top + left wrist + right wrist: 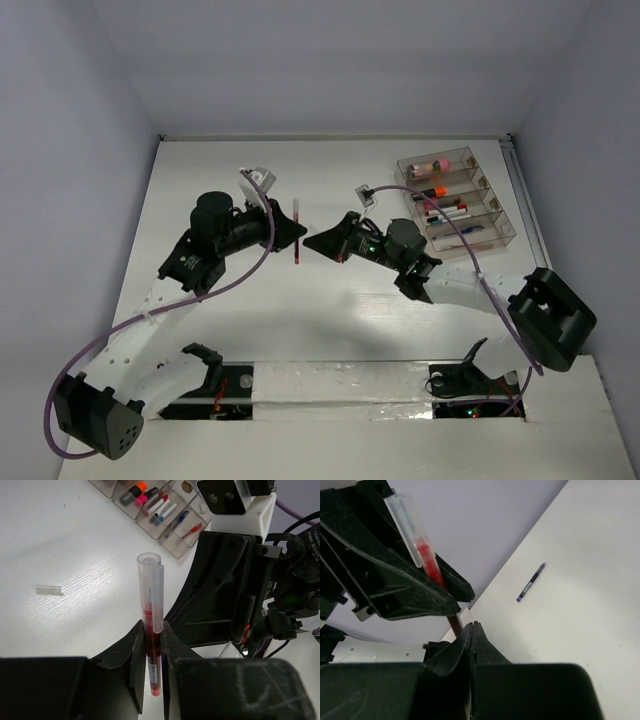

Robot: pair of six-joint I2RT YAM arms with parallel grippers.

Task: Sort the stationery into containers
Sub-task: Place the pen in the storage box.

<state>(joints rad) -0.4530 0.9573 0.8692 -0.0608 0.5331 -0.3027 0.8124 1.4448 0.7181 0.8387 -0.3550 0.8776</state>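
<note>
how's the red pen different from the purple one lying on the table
The red pen is clamped in the left claw; the purple pen lies loose on the table. The red pen shows red ink under a clear cap; the purple pen looks dark and opaque. Both are slim pens.

Two arms [215, 240] [445, 283], one organiser [462, 158]

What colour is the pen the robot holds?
Red pen, clear cap; clearest in left wrist view.
</note>
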